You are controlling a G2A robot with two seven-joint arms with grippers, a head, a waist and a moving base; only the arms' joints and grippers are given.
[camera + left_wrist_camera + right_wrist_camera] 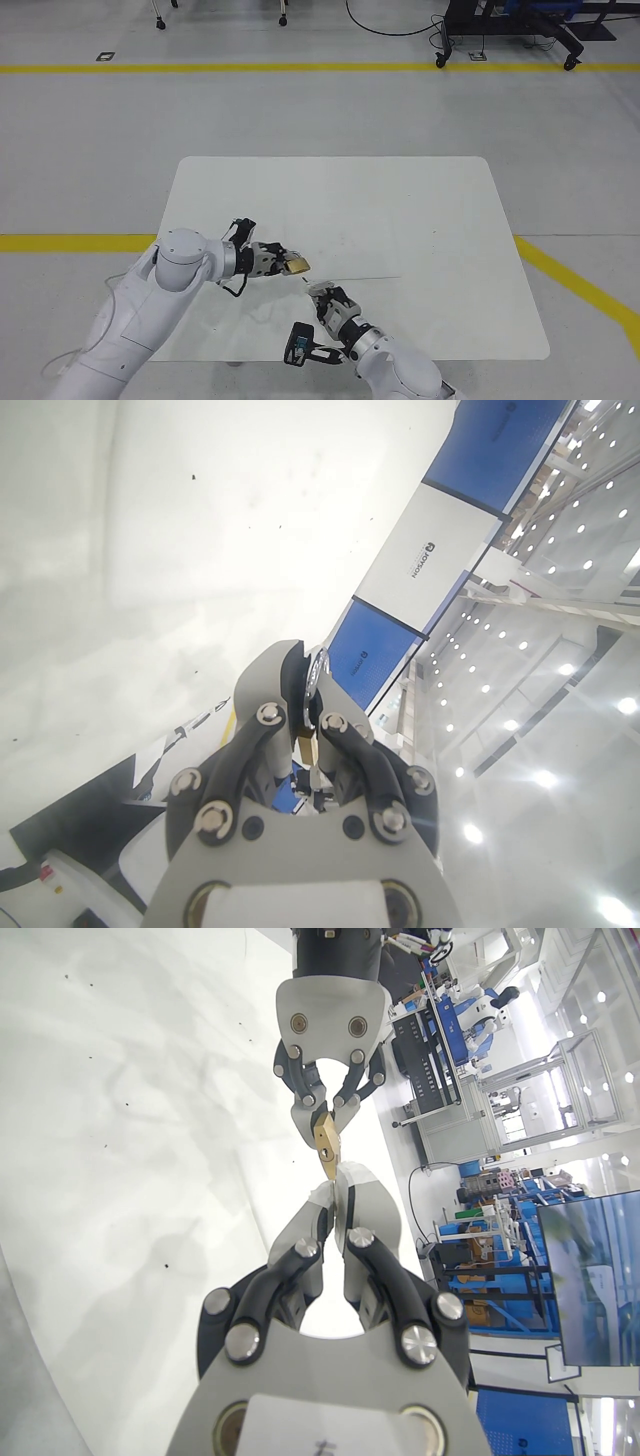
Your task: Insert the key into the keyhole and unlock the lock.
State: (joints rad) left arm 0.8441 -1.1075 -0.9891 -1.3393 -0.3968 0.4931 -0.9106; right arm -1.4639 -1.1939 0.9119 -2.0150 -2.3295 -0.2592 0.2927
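My left gripper is shut on a brass padlock, held above the front middle of the white table. In the left wrist view the brass body and silver shackle sit between its fingers. In the right wrist view the padlock faces me with its keyhole uncovered. My right gripper is shut on a thin flat key, mostly hidden by the taped fingertips. The key's tip is still a little short of the padlock. From above, the right gripper is just in front of the lock.
Both grippers hang well back from the table's front edge. The far and right parts of the tabletop are bare. Yellow floor lines and wheeled frames lie well beyond the table.
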